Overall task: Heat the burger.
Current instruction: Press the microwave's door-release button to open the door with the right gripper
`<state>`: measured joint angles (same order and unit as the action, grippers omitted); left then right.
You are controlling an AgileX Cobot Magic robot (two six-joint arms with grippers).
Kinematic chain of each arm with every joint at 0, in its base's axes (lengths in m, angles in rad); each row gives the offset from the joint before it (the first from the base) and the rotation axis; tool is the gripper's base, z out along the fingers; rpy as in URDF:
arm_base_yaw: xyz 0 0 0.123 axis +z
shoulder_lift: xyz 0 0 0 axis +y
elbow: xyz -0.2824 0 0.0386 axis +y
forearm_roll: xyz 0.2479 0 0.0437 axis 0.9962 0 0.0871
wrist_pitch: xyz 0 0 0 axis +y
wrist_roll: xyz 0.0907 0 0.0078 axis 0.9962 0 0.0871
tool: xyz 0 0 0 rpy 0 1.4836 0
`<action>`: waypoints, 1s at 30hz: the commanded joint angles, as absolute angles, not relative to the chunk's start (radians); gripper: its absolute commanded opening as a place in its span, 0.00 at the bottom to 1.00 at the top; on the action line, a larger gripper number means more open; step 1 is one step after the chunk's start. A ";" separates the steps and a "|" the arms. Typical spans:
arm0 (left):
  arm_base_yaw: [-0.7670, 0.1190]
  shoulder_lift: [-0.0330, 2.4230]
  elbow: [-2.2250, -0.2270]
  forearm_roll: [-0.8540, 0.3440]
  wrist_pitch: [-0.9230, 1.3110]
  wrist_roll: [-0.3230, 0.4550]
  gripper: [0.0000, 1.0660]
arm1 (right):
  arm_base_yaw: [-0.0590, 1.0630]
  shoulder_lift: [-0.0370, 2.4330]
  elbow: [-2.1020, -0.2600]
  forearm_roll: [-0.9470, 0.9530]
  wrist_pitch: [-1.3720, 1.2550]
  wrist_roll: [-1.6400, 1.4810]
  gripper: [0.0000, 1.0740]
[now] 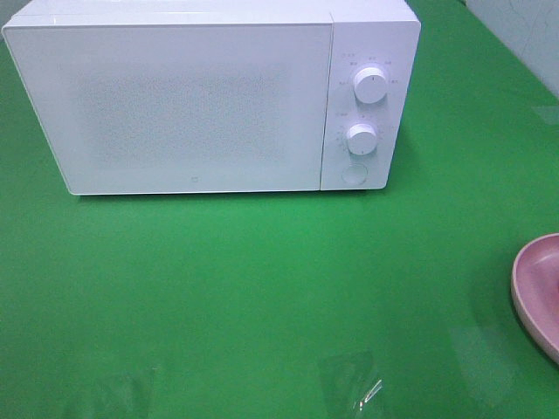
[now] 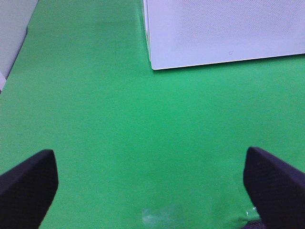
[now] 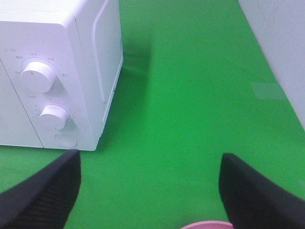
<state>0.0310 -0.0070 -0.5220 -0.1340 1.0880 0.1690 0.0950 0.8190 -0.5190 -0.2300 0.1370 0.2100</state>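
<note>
No burger shows in any view. A white microwave (image 1: 210,100) stands at the back of the green table with its door shut; its two knobs (image 1: 370,85) and round button (image 1: 354,173) sit on the right panel. The left wrist view shows my left gripper (image 2: 152,191) open, its dark fingers (image 2: 26,188) wide apart over bare green cloth, the microwave (image 2: 224,31) ahead. My right gripper (image 3: 150,191) is open too, over the cloth beside the microwave (image 3: 52,71). Neither gripper appears in the high view.
A pink plate (image 1: 539,292) lies at the table's right edge, its rim (image 3: 206,225) just showing between the right fingers. Bits of clear tape (image 1: 367,393) stick to the cloth near the front. A pale wall (image 3: 281,52) borders the right side.
</note>
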 commanded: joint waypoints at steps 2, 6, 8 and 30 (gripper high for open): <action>0.027 -0.029 -0.519 -0.140 1.072 0.169 0.92 | 0.096 0.888 -0.510 -0.260 0.009 0.215 0.71; 0.027 -0.029 -0.519 -0.140 1.072 0.169 0.92 | 0.096 0.941 -0.479 -0.259 -0.128 0.215 0.71; 0.027 -0.029 -0.519 -0.140 1.072 0.169 0.92 | 0.096 0.987 -0.453 -0.248 -0.245 0.211 0.71; 0.027 -0.029 -0.519 -0.139 1.072 0.169 0.92 | 0.407 1.321 -0.335 0.458 -0.970 -0.395 0.71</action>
